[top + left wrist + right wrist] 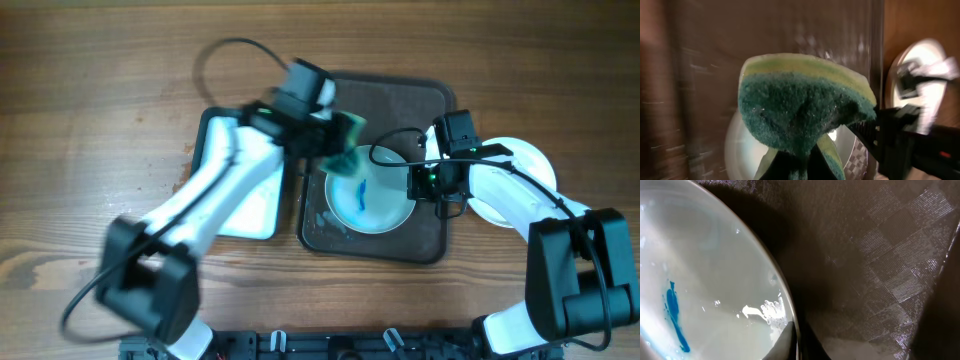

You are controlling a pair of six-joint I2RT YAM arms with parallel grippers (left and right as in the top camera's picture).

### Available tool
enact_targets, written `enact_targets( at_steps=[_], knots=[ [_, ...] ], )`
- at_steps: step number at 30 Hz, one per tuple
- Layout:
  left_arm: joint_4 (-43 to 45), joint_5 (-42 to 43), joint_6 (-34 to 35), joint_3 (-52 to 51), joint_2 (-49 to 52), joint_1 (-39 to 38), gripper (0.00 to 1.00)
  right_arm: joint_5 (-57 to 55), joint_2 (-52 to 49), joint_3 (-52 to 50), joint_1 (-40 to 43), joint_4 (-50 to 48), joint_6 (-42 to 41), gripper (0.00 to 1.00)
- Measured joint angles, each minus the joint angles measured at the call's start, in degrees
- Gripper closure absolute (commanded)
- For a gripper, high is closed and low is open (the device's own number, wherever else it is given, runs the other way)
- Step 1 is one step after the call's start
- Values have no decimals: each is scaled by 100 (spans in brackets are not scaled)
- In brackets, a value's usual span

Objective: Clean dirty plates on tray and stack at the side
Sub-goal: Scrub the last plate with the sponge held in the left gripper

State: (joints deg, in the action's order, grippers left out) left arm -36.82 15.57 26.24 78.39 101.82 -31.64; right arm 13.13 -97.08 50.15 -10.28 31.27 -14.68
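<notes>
The left hand (794, 167) is closed on a sponge (800, 105), pinching it from above so that it bulges. Its dark green scouring face is turned to the wrist camera, with the yellow layer along the top edge. From overhead, the sponge (347, 145) hangs over the far left rim of a plate (385, 210); whether it touches the plate is not clear, since the left wrist view is blurred.

The plate lies in the near half of the tray (400, 100), with a blue smear (362, 190) in its centre and fainter blue marks towards its left edge.

The right hand (433, 186) sits at the plate's right rim. In the right wrist view a dark finger tip (807, 347) shows at the bottom edge, right against the rim (785, 305), with the tray's checked surface (880, 255) beside it. Whether this hand is clamped on the rim or merely resting there cannot be told.

A second plate (525, 160) lies on the table (100, 100) just right of the tray, partly under the right arm. Left of the tray, a white tray (255, 205) with a dark rim lies under the left arm.
</notes>
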Motion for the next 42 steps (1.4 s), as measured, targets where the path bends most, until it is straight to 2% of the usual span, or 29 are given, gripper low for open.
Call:
enact_targets(
  at_steps=[2,7,9,12,16,18,22,26,30,37,39,42],
  knots=[
    [354,177,197,-31,658,-442,96,0,-2,2,0,13,0,96],
    [280,321,446,-52,1510,-699,96,0,-2,4,0,31,-2,96],
    [-162,4,455,24,1497,-660,96,4,-2,4,0,39,-2,96],
    [-743,-940,254,79,1429,-601,96,17,-2,4,0,42,-2,96],
    [-752,-1410,63,79,1410,-529,96,157,-13,4,-46,48,-24,96],
    [-376,-1145,39,39,1412,-439,96,162,-17,4,-37,70,-50,96],
    [730,188,46,-116,1510,-278,96,101,-17,15,22,85,-109,96],
    [1191,892,85,-120,1685,-885,96,96,-17,15,22,111,-107,96],
    [1060,1132,92,-109,1744,-955,96,98,-17,22,22,188,-105,96],
    [-63,1130,-396,20,1742,-748,96,127,-17,22,-7,227,-83,96],
    [-507,992,-638,28,1681,-483,96,127,-17,22,-7,227,-81,96],
    [-691,608,-863,-11,1528,-170,96,127,-17,22,-7,227,-81,95]
  ],
)
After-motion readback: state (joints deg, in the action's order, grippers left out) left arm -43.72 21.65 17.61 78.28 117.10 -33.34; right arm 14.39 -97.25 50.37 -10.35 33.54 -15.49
